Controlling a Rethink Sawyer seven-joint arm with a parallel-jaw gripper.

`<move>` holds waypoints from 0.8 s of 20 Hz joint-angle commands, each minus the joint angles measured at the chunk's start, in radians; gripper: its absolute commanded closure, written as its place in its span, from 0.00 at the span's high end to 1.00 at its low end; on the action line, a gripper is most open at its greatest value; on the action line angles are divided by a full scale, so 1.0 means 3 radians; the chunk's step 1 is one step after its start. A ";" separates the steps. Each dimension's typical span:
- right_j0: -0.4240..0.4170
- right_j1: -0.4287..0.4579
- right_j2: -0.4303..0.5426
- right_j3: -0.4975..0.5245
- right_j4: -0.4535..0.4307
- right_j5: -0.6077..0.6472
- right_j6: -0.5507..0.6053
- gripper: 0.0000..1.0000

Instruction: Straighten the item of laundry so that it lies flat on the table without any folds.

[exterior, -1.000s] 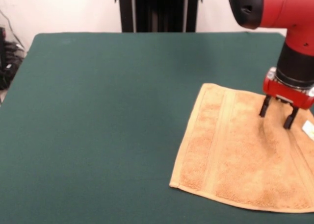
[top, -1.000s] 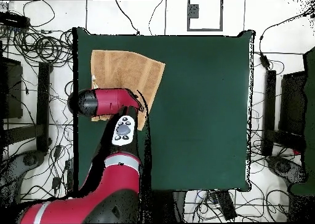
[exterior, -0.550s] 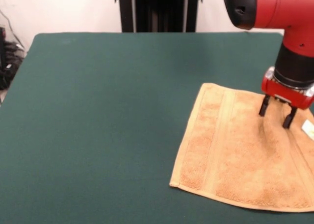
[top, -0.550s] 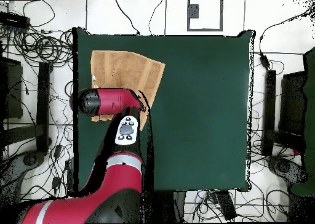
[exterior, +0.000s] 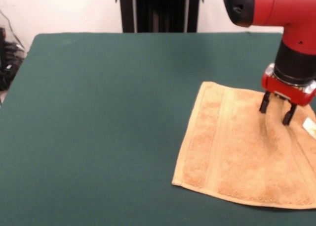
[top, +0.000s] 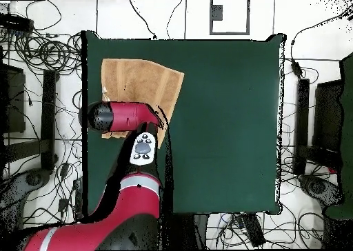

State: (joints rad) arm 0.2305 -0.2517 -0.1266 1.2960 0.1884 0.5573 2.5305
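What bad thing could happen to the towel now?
The hand has its fingers in the towel where a ridge rises, so dragging might bunch it more instead of flattening it. The towel also sits close to the table edge in the overhead view, so a pull that way could slide part of it off.

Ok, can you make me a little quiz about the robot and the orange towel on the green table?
1. True or false: the towel lies in the middle of the table.
2. What small white thing shows at the towel's edge in the front view? A) a sock B) a tag C) a cup
3. Fill in: the gripper hangs above the towel with its jaws ____.

Key: 1 false, it lies near one side edge. 2 B, the tag. 3 open.
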 commanded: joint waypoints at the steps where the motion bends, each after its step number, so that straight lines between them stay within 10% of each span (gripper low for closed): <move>1: 0.0011 0.0227 0.0588 0.0751 0.0089 0.0320 0.0177 1.00; 16: -0.0169 0.0054 0.0674 0.0940 -0.0058 0.0592 0.0171 1.00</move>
State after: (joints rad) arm 0.1285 -0.3088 -0.0096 1.4306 0.1884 0.5612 2.5305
